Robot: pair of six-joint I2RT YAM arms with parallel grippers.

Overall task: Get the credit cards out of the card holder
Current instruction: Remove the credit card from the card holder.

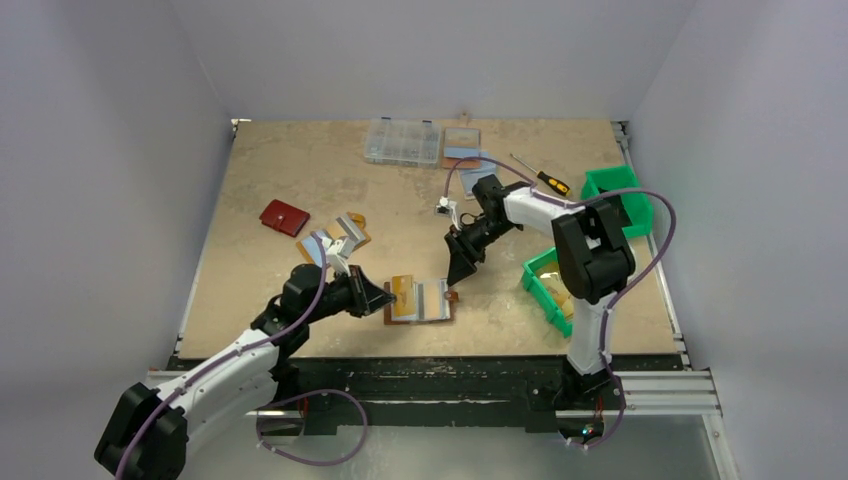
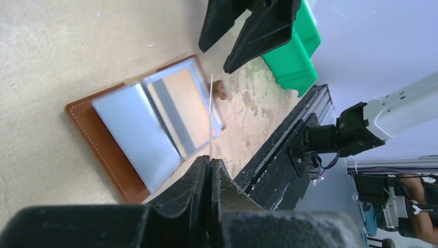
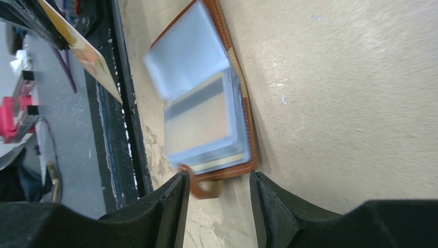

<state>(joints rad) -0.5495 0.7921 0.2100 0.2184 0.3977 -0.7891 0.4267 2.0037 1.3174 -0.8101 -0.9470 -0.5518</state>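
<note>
The brown leather card holder (image 1: pixel 436 300) lies open near the table's front edge, its pale bluish sleeves up. A pale beige card with a grey strip (image 2: pixel 178 106) sits in one sleeve. My left gripper (image 1: pixel 387 297) is shut on a gold-orange credit card (image 1: pixel 403 295) at the holder's left side. That card shows edge-on in the left wrist view (image 2: pixel 211 116) and at a slant in the right wrist view (image 3: pixel 85 51). My right gripper (image 1: pixel 462 268) is open and empty, just beyond the holder's snap tab (image 3: pixel 207 189). Another open card holder lies to the left.
A dark red wallet (image 1: pixel 284 217) lies at the left. A clear plastic box (image 1: pixel 402 142), another brown holder with a blue card (image 1: pixel 462 146) and a screwdriver (image 1: pixel 541 177) are at the back. Green bins (image 1: pixel 622 196) (image 1: pixel 545 287) stand at the right.
</note>
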